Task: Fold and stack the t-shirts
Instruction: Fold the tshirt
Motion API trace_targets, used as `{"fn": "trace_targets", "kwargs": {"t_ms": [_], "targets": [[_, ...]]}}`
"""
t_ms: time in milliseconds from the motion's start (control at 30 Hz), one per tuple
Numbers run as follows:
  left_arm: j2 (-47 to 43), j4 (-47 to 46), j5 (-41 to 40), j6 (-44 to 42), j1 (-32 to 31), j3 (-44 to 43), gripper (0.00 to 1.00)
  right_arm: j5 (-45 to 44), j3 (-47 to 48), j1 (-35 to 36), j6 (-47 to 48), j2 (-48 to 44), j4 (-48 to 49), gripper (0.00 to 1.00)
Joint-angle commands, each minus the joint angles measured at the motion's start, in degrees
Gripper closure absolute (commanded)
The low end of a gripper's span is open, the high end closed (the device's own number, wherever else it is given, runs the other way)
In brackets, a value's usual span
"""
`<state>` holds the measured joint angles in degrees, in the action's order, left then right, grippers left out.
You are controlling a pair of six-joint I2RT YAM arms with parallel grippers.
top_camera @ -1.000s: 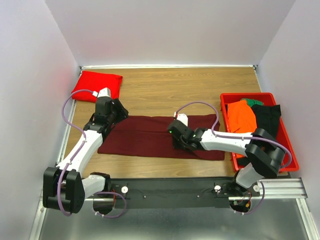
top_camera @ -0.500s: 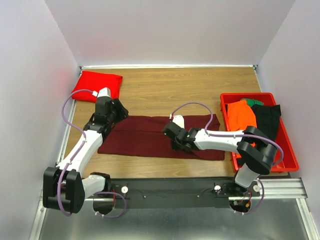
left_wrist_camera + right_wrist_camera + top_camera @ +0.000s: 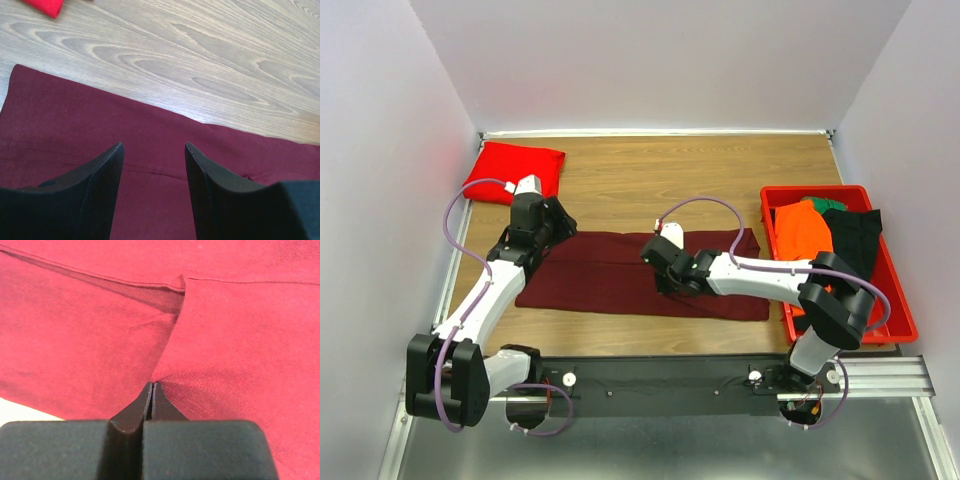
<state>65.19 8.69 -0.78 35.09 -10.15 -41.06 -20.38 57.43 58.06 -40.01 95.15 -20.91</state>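
wood table (image 3: 700, 170), white walls. folded red t-shirt (image 3: 515, 170) at 10 o'clock. left gripper (image 3: 152, 150) open, empty, over the left end of the maroon t-shirt (image 3: 600, 275). shirt lies as a band, long axis 9 to 3. right gripper (image 3: 151, 387) pinched shut on a fold mid-band; looks like the free right half runs toward 3, nearer the right arm. red bin (image 3: 895, 300) at 3.

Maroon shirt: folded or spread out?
Partly folded: the maroon shirt lies as a long flat strip with a lengthwise fold edge, not a compact bundle like the red shirt.
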Motion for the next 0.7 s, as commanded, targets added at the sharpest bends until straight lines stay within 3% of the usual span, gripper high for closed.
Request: {"fn": "trace_targets", "kwargs": {"t_ms": [0, 167, 200, 300, 400, 667], "targets": [[-0.33, -0.51, -0.54, -0.37, -0.13, -1.22, 0.40, 1.66, 1.63, 0.47, -0.24, -0.50, -0.80, 1.00], [0.29, -0.86, 0.33, -0.55, -0.13, -0.87, 0.39, 1.57, 0.41, 0.47, -1.12, -0.58, -0.80, 0.91], [0.46, -1.21, 0.51, -0.38, -0.13, -0.78, 0.39, 1.66, 0.23, 0.47, -1.21, -1.02, -0.80, 0.81], [0.47, -2.53, 2.60, 0.41, -0.13, 0.45, 0.39, 0.96, -1.26, 0.47, -1.82, -4.08, -0.80, 0.61], [-0.15, -4.81, 3.06, 2.08, -0.39, 2.47, 0.39, -1.76, -3.37, 0.30, -3.05, -7.69, -1.07, 0.47], [-0.59, -8.34, -1.86, 5.60, -7.24, 5.46, 0.39, -7.83, -12.94, -4.88, -10.35, -20.87, -3.09, 0.40]]}}
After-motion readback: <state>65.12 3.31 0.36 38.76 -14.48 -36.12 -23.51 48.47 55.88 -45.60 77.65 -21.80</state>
